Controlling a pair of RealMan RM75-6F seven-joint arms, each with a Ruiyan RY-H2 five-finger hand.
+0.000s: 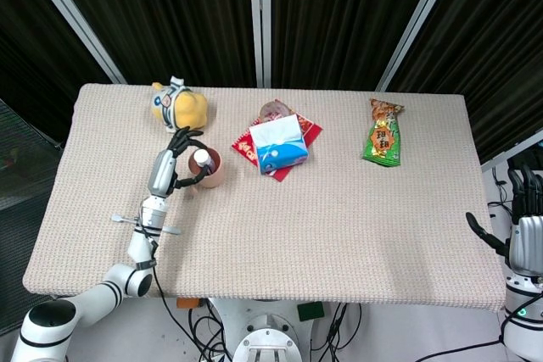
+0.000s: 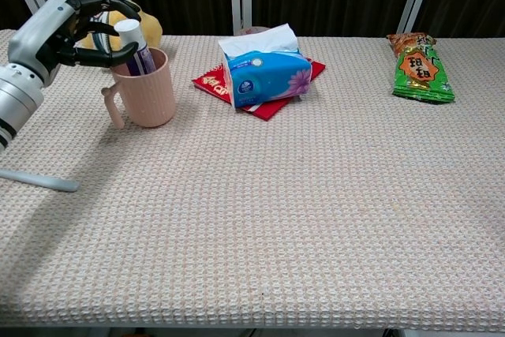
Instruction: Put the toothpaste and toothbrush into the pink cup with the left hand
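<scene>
The pink cup [image 2: 146, 88] stands upright at the table's left, its handle toward me. The toothpaste [image 2: 136, 46], purple with a white cap, stands inside the cup [image 1: 210, 172] and leans against the rim, only its top showing. My left hand [image 2: 67, 25] hovers just left of the cup's mouth with fingers spread around the cap, holding nothing. The white toothbrush [image 2: 35, 181] lies flat on the cloth near the left front edge, in front of that arm. My right hand [image 1: 524, 226] hangs off the table's right side with fingers extended and empty.
A blue tissue box [image 2: 260, 69] sits on a red packet [image 2: 213, 80] right of the cup. A green snack bag [image 2: 422, 65] lies at the far right. A yellow plush toy [image 1: 180, 106] sits behind the cup.
</scene>
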